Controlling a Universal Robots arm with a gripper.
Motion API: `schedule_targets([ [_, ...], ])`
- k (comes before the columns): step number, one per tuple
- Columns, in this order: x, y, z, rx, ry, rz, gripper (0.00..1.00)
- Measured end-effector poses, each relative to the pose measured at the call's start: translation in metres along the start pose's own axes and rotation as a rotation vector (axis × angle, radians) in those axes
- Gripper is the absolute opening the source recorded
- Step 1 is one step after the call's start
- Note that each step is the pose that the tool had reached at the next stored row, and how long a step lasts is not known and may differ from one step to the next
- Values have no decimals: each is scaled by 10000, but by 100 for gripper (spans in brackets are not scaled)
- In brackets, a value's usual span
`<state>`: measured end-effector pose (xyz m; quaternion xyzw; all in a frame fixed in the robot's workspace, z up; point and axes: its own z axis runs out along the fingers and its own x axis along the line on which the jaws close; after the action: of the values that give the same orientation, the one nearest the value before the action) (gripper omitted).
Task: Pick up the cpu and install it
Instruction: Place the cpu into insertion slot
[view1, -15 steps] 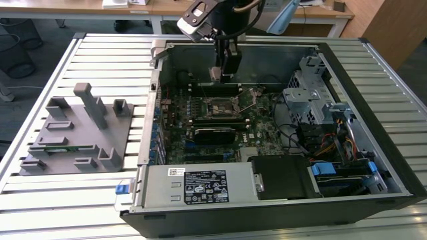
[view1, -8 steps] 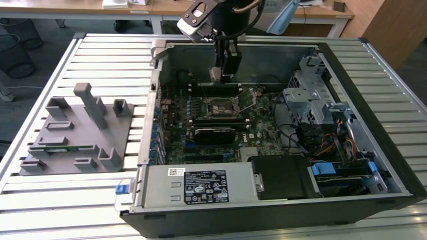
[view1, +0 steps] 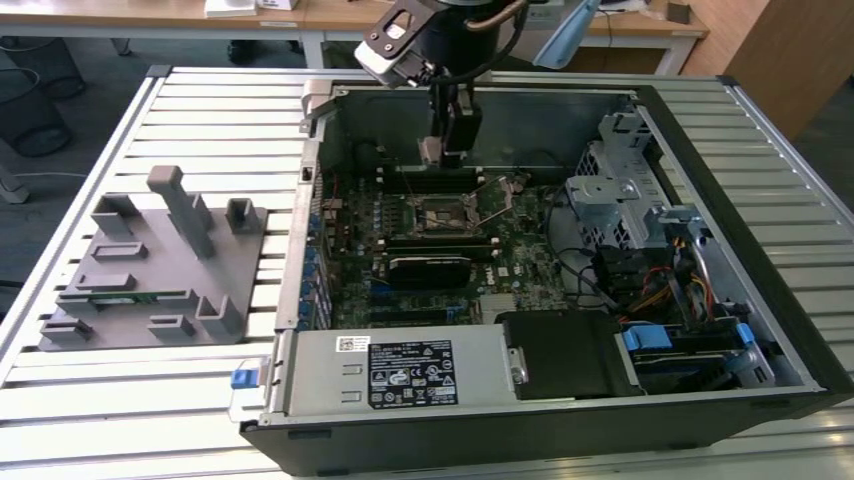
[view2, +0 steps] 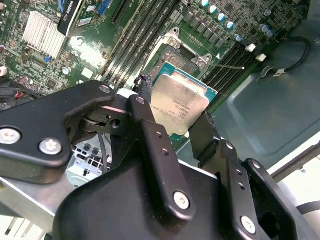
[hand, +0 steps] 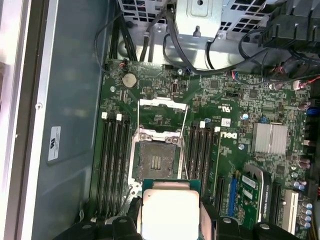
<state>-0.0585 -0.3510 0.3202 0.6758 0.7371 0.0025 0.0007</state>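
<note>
My gripper (view1: 441, 152) hangs inside the open computer case, above the motherboard and a little behind the socket (view1: 437, 212). It is shut on the cpu (view2: 177, 104), a flat silver square with a pale rim, held by its edges between the black fingers (view2: 150, 127). In the first wrist view the cpu (hand: 170, 212) is level and sits just short of the open socket (hand: 156, 161), whose frame and thin lever (hand: 184, 142) are raised. The socket (view2: 182, 50) also lies beyond the chip in the second wrist view.
The dark computer case (view1: 747, 300) stands on a slatted metal table (view1: 200, 110). A grey fixture block (view1: 154, 265) holding a green memory stick (view1: 120, 296) lies at the exterior view's left. Drive cage and cables (view1: 627, 200) crowd the case's right; memory slots (hand: 112, 160) flank the socket.
</note>
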Motion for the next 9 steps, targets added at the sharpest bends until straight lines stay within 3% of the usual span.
schedule_targets([
  [9,18,45,80,1,-4,19,54],
])
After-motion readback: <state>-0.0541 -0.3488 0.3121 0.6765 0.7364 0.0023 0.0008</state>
